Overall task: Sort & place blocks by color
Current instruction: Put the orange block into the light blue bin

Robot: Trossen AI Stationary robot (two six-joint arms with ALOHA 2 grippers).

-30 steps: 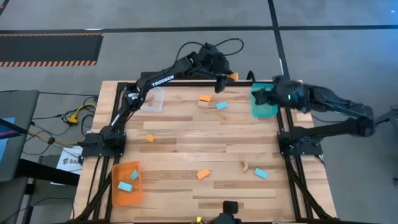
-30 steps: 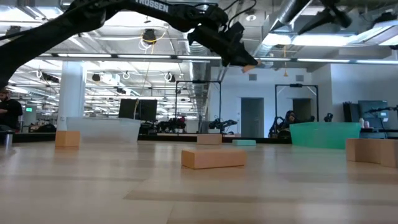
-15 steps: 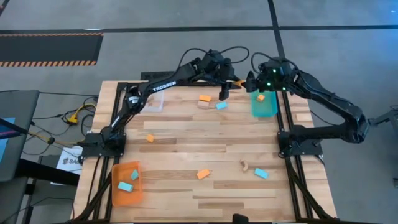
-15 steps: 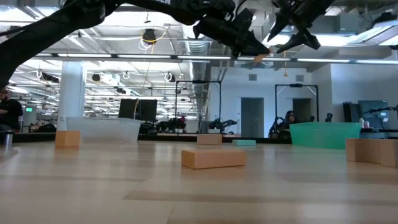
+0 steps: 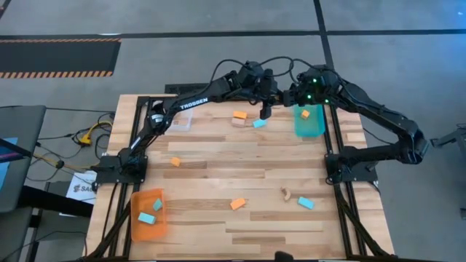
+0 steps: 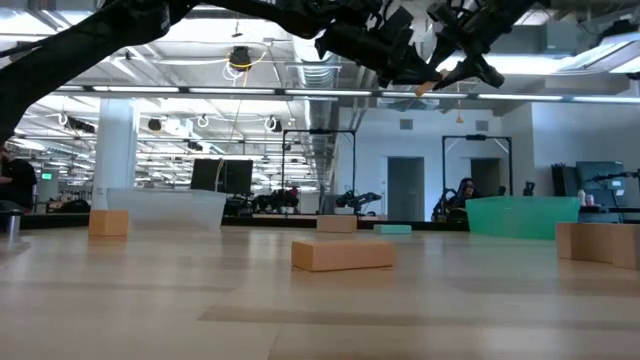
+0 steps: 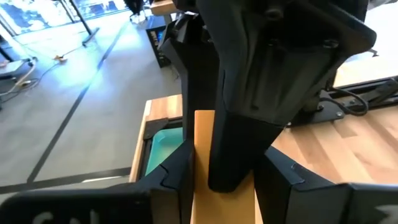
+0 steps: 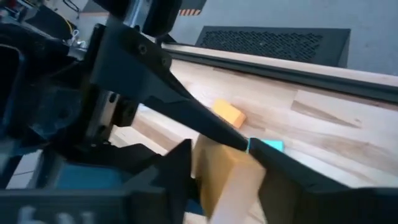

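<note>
Little is sorted so far. The teal tray (image 5: 310,129) holds one orange block (image 5: 305,113). The orange tray (image 5: 138,227), at the counter (image 5: 218,171) corner diagonally opposite the teal tray, holds two blue blocks (image 5: 146,217). Whether anything lies in the clear tray (image 5: 179,118), along the same counter edge as the teal tray, I cannot tell.

Seven blocks lie loose. An orange one (image 5: 239,115), a tan one (image 5: 237,122) and a blue one (image 5: 258,123) sit near the teal tray, between it and the clear tray. Another orange (image 5: 175,161), an orange (image 5: 237,204), a tan (image 5: 287,193) and a blue (image 5: 305,203) lie well apart from it. So most of the job is left.

One tan-orange block (image 6: 428,88) is up in the air just beside the teal tray, on its clear-tray side. The left claw (image 6: 415,80) is clamped on it. The right claw (image 6: 445,77) meets it there and reaches round its free end (image 8: 227,177). Whether that claw grips yet I cannot tell. It looks like a handover.

The block's long axis runs out along the left claw's fingers (image 7: 273,180), pointing toward the right claw and the teal tray, close to level.
</note>
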